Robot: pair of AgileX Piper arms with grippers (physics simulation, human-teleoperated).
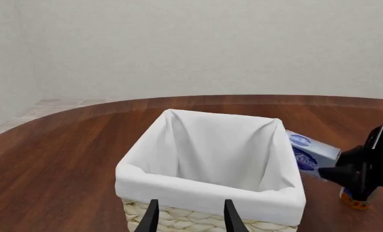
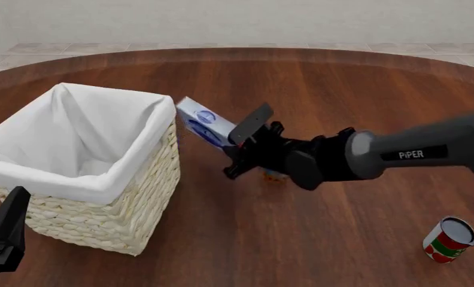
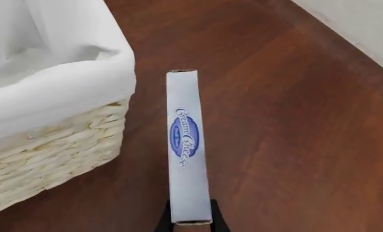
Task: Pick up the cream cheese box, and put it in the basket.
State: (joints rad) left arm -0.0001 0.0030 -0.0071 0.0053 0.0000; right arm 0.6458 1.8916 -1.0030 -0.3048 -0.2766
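Right gripper [image 2: 235, 145] clamps the cream cheese box [image 2: 204, 121] by one end, airborne just beside the basket [image 2: 133, 182] rim. It should carry past the liner, then release. Left gripper [image 1: 187, 216] spread, empty.

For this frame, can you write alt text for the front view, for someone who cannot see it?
The right gripper holds the cream cheese box lifted off the wooden table, just beside the rim of the cloth-lined wicker basket and not yet over it. A red-and-green can stands at near right; the left gripper waits by the basket.

Cream cheese box [image 3: 186, 145] white, blue logo; basket [image 2: 117, 209] straw, white liner.
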